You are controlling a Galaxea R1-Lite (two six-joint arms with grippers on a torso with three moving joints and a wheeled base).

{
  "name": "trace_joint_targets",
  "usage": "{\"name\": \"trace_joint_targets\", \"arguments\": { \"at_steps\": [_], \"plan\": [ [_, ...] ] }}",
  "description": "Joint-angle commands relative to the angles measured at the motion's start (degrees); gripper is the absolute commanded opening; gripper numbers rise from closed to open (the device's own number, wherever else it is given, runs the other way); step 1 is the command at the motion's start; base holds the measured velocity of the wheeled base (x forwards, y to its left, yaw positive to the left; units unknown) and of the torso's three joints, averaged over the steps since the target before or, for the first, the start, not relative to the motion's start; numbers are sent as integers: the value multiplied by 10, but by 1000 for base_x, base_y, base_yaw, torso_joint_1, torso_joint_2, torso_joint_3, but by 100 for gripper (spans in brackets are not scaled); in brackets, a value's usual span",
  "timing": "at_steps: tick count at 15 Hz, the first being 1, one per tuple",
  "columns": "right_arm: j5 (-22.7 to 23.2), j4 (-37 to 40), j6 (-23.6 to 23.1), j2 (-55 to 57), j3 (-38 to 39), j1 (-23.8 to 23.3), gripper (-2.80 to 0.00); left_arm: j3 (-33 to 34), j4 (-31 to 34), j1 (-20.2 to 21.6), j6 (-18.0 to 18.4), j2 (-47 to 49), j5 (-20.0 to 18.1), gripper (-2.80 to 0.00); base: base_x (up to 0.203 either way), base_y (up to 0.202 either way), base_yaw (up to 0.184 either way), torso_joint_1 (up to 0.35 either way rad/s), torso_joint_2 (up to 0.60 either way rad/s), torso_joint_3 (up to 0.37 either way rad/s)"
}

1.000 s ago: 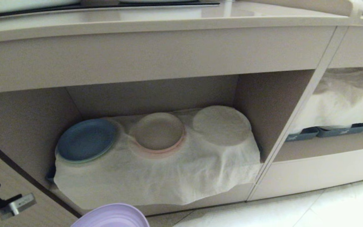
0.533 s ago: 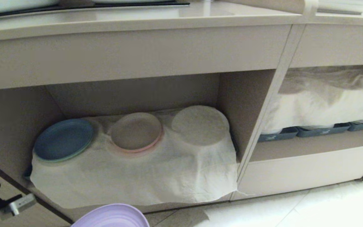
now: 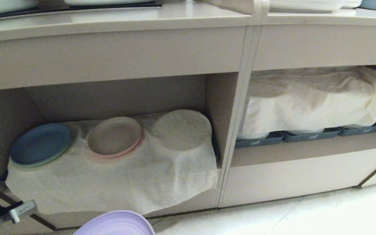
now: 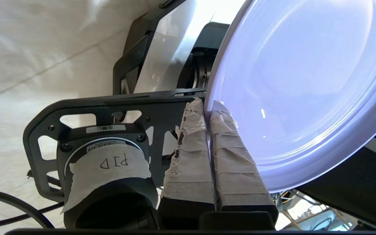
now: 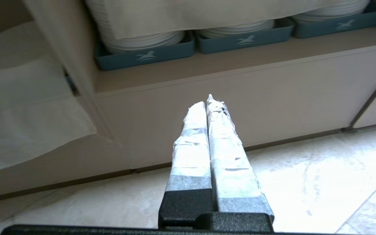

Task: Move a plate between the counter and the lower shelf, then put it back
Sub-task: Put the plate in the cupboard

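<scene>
The left gripper (image 4: 207, 106) is clamped on the rim of the plate (image 4: 299, 85), one taped finger on each face, the lavender disc spreading away beyond the fingertips and standing low in front of the lower shelf (image 3: 188, 204). Farther out, past the plate, the cream cloth (image 3: 109, 182) drapes over that shelf's front edge, and the counter (image 3: 109, 23) runs above. The right gripper (image 5: 207, 102) hangs with fingers pressed together on nothing, pointed toward the cabinet base below the grey-blue trays (image 5: 145, 57).

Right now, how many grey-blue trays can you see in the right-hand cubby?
3, side by side along the cubby's front: the left tray, the middle tray and the right tray. The draped cloth covers their tops, so more could sit hidden behind.
</scene>
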Motion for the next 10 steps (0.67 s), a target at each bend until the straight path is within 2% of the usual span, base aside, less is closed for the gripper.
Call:
{"name": "trace_joint_targets", "arguments": {
  "at_steps": [1, 5, 10],
  "plan": [
    [0, 0, 0, 0, 0, 0, -280, 0, 2, 1, 0, 1, -1, -280, 0, -192, -1, 5, 5, 2],
    [0, 0, 0, 0, 0, 1, -280, 1, 2, 1, -1, 2, -1, -280, 0, -179, 4, 3, 2, 2],
    [0, 0, 0, 1, 0, 1, -280, 1, -1, 2, -2, 2, 1, -280, 0, -17, 0, 0, 0, 0]
  ]
}}
